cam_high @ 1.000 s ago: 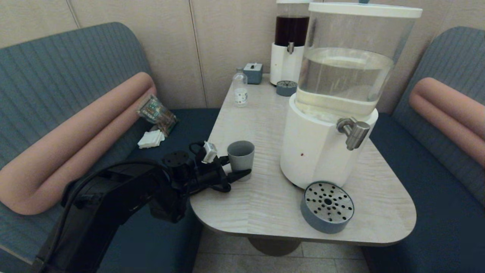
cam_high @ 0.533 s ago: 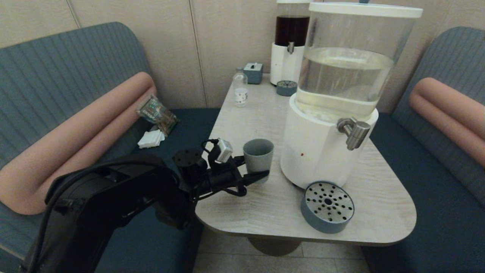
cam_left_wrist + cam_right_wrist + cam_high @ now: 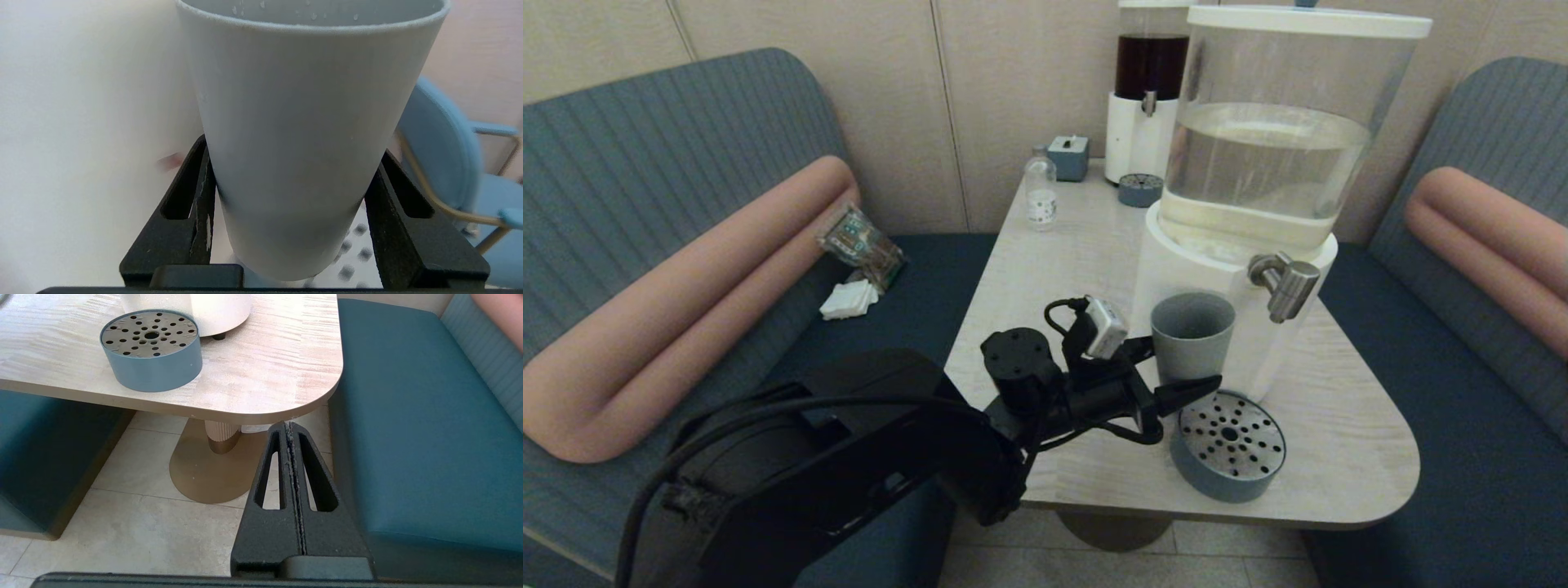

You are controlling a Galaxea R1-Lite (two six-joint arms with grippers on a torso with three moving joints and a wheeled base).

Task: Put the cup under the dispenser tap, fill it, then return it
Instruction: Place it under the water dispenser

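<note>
Carrying matte grey-blue tapered cup (image 3: 1192,335), left gripper (image 3: 1176,380) clamped low on it. Keep upright; centre rim beneath brushed-steel dispenser tap (image 3: 1286,286). Right gripper (image 3: 292,435) parked, fingers closed.

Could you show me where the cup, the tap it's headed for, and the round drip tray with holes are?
cup (image 3: 1191,336): head view, its outer wall.
dispenser tap (image 3: 1289,287): head view, the bent steel spout.
drip tray (image 3: 1232,434): head view, its perforated top.

We are seeing the cup (image 3: 1192,335) sitting between the left gripper's (image 3: 1176,371) fingers, in front of the dispenser (image 3: 1217,294), left of the dispenser tap (image 3: 1286,286), behind the drip tray (image 3: 1229,445) at the counter's (image 3: 1094,441) near edge.
</note>
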